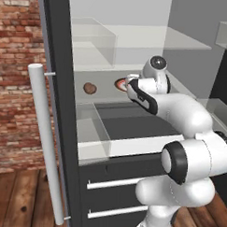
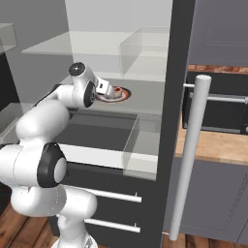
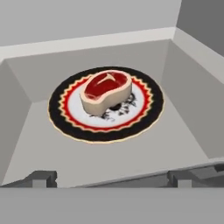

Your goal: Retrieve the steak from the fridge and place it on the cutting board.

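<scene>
Kitchen scene w/ fridge (image 1: 60,85) door standing open. Going left to right in the left base view: brick wall, then the long grey bar handle (image 1: 46,145), then the pale fridge interior w/ glass shelves. On the middle shelf a brown potato-like lump (image 1: 90,88) is sitting well left of a round plate (image 1: 120,84). The white arm is reaching in from the right toward that plate.

In the hand view the steak (image 3: 106,91) is lying in the middle of the plate, red top w/ pale fat around the sides, nothing touching it. The gripper (image 3: 111,180) is hanging above and short of it, fingers (image 3: 41,178) spread wide, holding nothing.

Judged step: approach for the pick, grasp not yet made. Next move prob. calls for lowering so the fingers are straddling the meat, clearing the plate rim, then closing. Board placement is waiting.
</scene>
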